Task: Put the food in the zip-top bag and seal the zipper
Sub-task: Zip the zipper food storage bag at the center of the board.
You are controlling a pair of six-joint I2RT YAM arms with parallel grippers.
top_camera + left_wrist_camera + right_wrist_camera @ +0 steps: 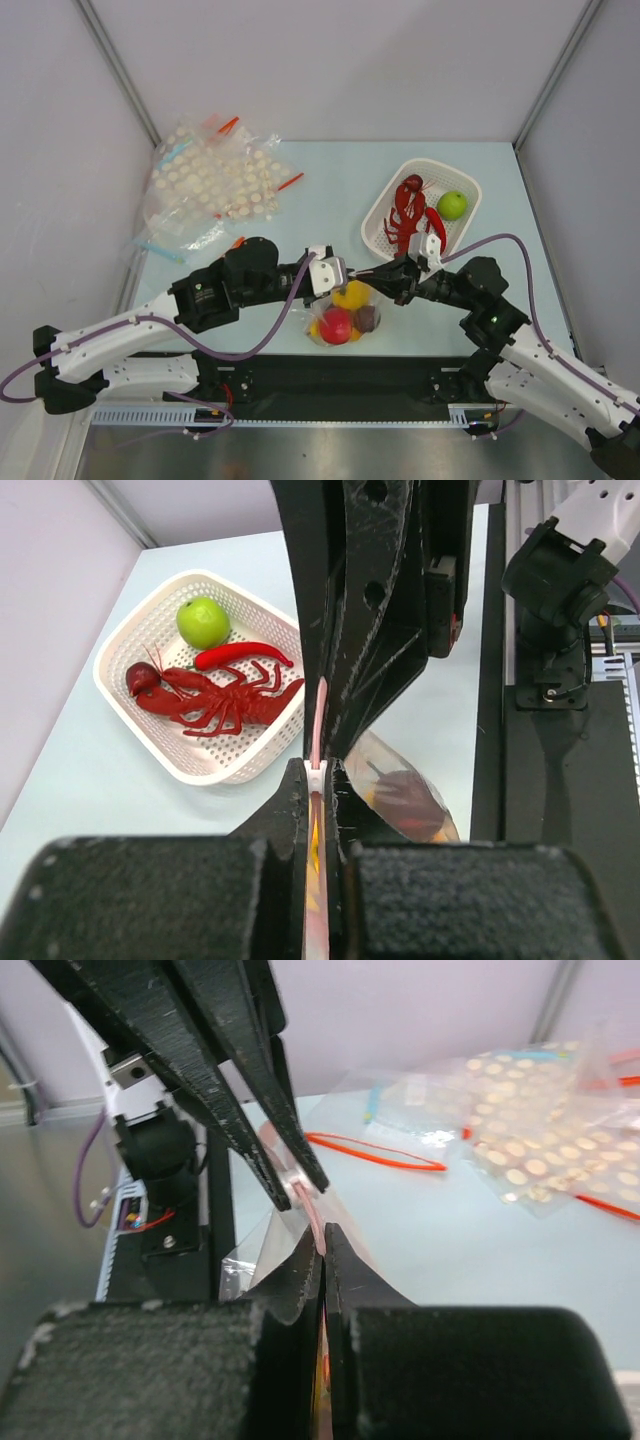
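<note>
Jaws first, from my screens: the left jaws are pinched tight on the zipper (319,725), and the right jaws clamp the same pinkish-red strip just beside them, coming in from the opposite side. The zip-top bag (372,755) sits under both, at the near middle of the counter (330,170), between the two arms. Through its plastic I see the yellow bell pepper (350,294), the red apple (336,325) and the dark purple fruit (367,317) inside. I cannot tell whether the mouth is sealed along its whole width. The red lobster (407,213) and green apple (452,205) lie in the white basket (432,166) at the far right, with a red chilli (243,655) beside them. Clear dotted bags (215,180) are heaped at the far left, well apart.
</note>
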